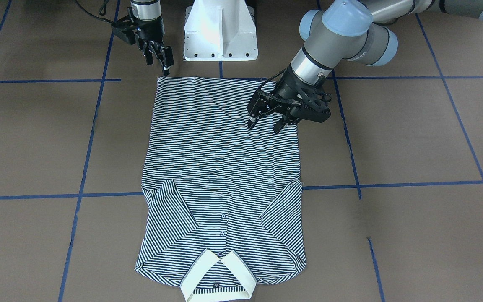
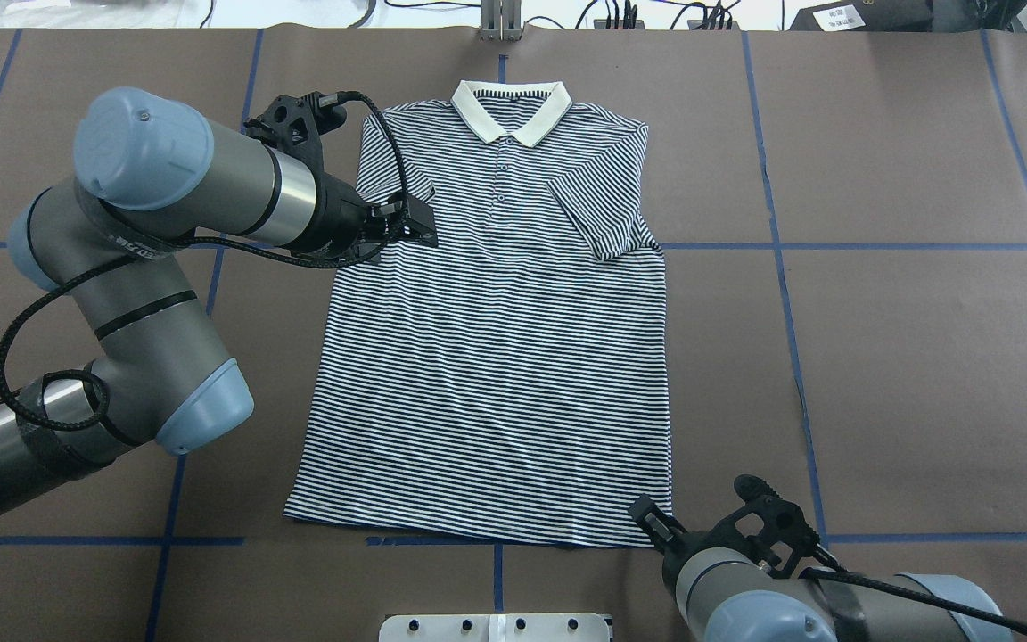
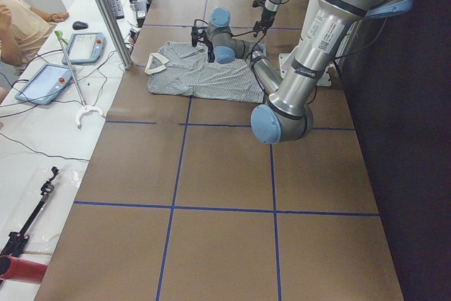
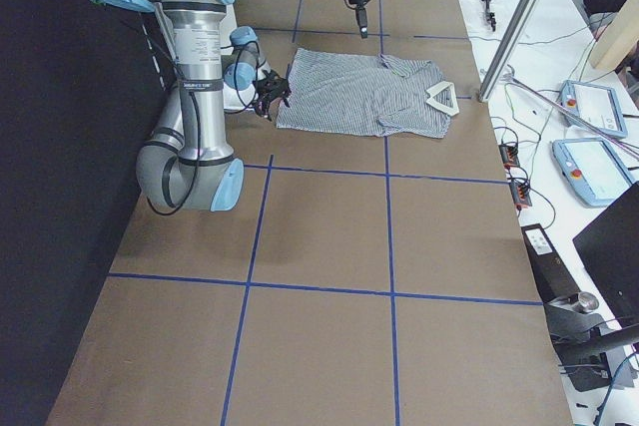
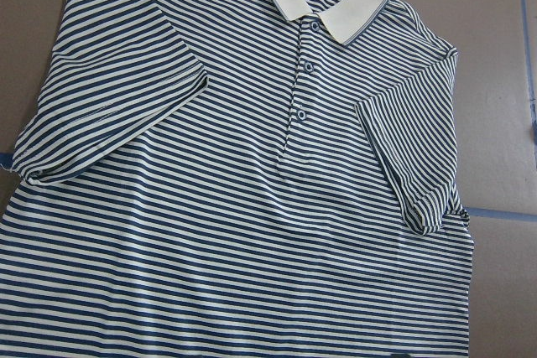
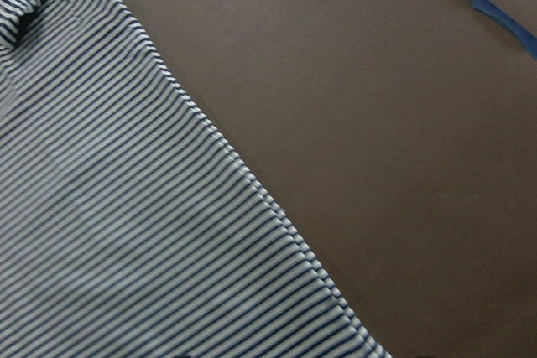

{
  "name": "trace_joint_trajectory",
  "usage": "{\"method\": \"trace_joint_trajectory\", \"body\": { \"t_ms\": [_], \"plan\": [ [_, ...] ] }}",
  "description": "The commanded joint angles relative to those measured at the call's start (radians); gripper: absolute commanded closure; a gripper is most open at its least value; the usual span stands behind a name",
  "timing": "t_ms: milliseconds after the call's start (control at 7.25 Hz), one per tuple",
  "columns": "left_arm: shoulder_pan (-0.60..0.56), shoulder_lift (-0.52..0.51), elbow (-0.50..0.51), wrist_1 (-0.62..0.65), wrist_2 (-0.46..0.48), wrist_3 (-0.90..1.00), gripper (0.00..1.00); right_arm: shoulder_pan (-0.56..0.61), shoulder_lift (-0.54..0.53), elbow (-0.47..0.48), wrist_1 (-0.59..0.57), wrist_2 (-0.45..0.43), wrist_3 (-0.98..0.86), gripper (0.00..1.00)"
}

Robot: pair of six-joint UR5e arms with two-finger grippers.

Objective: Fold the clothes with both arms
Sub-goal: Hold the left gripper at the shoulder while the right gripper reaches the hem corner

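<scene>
While I hang over the brown table (image 1: 413, 138), the polo shirt (image 1: 220, 167) lies flat and front-up before me, its hem near my base and its cream collar (image 1: 218, 279) at the far end. Both short sleeves are turned in onto the chest, the left sleeve (image 1: 281, 218) and the right sleeve (image 1: 168, 218) slanting toward the buttons. My left gripper (image 1: 264, 125) is raised above the left side of the shirt, its jaws apart and holding nothing. My right gripper (image 1: 157, 65) points down at the near right hem corner, jaws wide apart with no cloth between them. I cannot tell whether a fingertip touches the fabric.
</scene>
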Motion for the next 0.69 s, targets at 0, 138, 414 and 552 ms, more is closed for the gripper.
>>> {"method": "trace_joint_trajectory", "body": {
  "t_ms": [0, 138, 414, 552],
  "plan": [
    [0.002, -0.001, -0.002, 0.0, 0.001, -0.002, 0.2, 0.014, 0.033, -0.049, -0.006, -0.01, -0.002, 0.2],
    [0.002, -0.004, -0.002, 0.0, 0.003, -0.002, 0.2, 0.037, 0.051, -0.062, -0.006, -0.01, -0.024, 0.2],
    [0.002, -0.003, -0.002, 0.0, 0.003, -0.002, 0.2, 0.05, 0.06, -0.099, -0.001, -0.004, -0.062, 0.2],
    [0.002, -0.006, -0.001, 0.0, 0.001, -0.004, 0.2, 0.051, 0.072, -0.096, -0.007, -0.002, -0.061, 0.2]
  ]
}}
